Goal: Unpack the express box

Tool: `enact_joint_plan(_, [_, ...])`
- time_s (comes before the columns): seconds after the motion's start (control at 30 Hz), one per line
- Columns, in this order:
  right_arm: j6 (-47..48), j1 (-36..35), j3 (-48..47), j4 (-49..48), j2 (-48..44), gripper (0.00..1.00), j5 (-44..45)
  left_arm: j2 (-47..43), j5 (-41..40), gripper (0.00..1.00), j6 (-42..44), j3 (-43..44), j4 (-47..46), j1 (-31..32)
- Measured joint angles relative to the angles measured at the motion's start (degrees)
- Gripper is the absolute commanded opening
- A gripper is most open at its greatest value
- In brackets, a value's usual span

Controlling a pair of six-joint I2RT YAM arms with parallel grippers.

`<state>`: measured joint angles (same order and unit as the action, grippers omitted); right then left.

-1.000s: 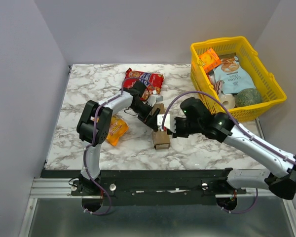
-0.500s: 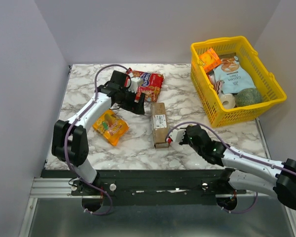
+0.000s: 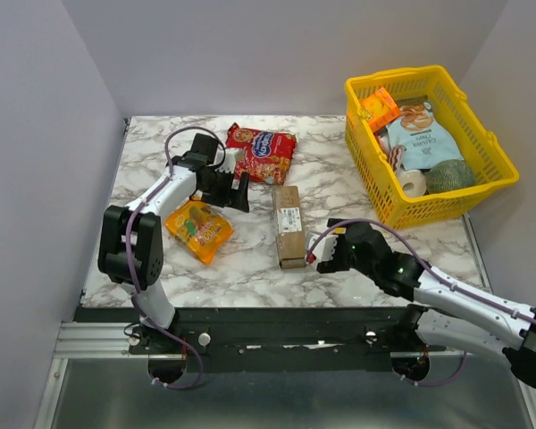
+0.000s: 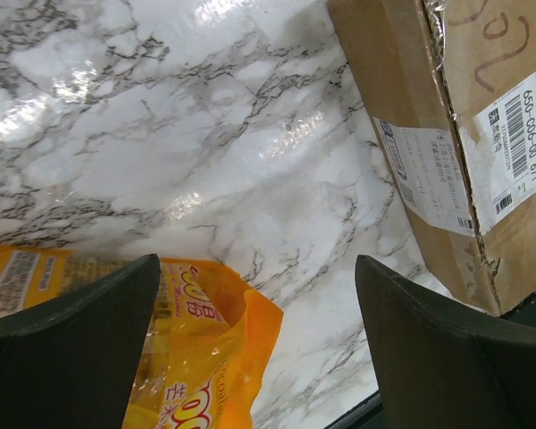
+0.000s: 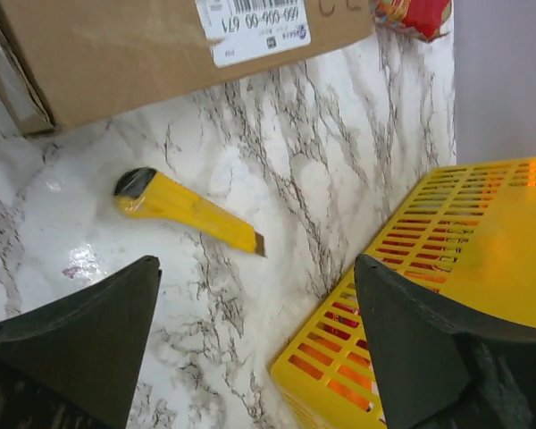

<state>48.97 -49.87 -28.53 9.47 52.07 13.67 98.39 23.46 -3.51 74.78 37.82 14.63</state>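
Express box (image 3: 288, 226) lies flat on the marble table (image 3: 161, 268), roughly centre, long axis running near to far, white shipping label facing up. Clear tape shows on its top face in the left wrist view; whether the seam is slit cannot be judged, as the top view is too coarse. Left gripper (image 3: 235, 191) sits low over the table to the left of the box, between the red snack bag (image 3: 263, 152) and the orange snack bag (image 3: 199, 229); its fingers are spread wide with nothing between them. The left wrist view has the orange bag under the left finger and the box's side at right, apart from both fingers. Right gripper (image 3: 320, 256) is near the box's near right corner, jaws likewise wide apart and empty. In the right wrist view a yellow utility knife (image 5: 188, 210) lies on the marble just beside the box, clear of both fingers. Yellow basket (image 3: 393, 77) stands at the far right holding several packs, well apart from the box.
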Motion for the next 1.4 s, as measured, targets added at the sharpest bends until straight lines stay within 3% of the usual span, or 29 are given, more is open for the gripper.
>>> enact_joint_plan(0.2, [-4.57,1.6,-8.85,6.1,2.36,0.95,-6.49,3.28,6.54,0.97,1.36,0.76,1.36,0.74])
enact_joint_plan(0.37, [-12.57,4.87,-17.2,4.83,15.28,0.88,-9.66,4.94,12.2,0.84,2.1,1.66,1.14,1.99])
enact_joint_plan(0.43, [-16.81,5.64,-21.64,3.58,21.24,0.79,-10.86,5.53,13.73,0.79,2.71,1.7,1.07,2.32])
enact_joint_plan(0.47, [-18.78,5.86,-24.02,3.56,23.87,0.75,-11.89,6.05,14.6,0.72,3.06,1.73,1.09,2.49])
enact_joint_plan(0.5, [-21.22,6.14,-27.02,3.28,26.49,0.64,-13.18,6.51,14.99,0.69,3.26,1.92,1.22,2.58])
enact_joint_plan(0.57, [-24.39,6.34,-31.19,2.56,29.88,0.56,-14.56,8.11,15.67,0.6,3.72,2.91,1.2,2.64])
enact_joint_plan(0.73, [-29.97,6.36,-35.32,0.92,33.55,0.25,-16.13,9.99,16.02,0.52,4.7,4.61,1.33,2.62])
enact_joint_plan(1.07, [-32.89,9.46,-23.93,0.04,33.97,0.26,-20.41,9.84,17.59,0.54,5.53,5.14,1.4,2.58])
enact_joint_plan(1.27, [-32.48,11.63,-19.87,-4.28,31.69,0.24,-22.53,9.53,17.55,0.63,6.1,4.68,1.44,2.6])
enact_joint_plan(1.4, [-31.71,17.7,-15.52,-4.94,28.41,0.25,-23.54,9.51,17.51,0.71,6.67,4.42,1.7,2.69])
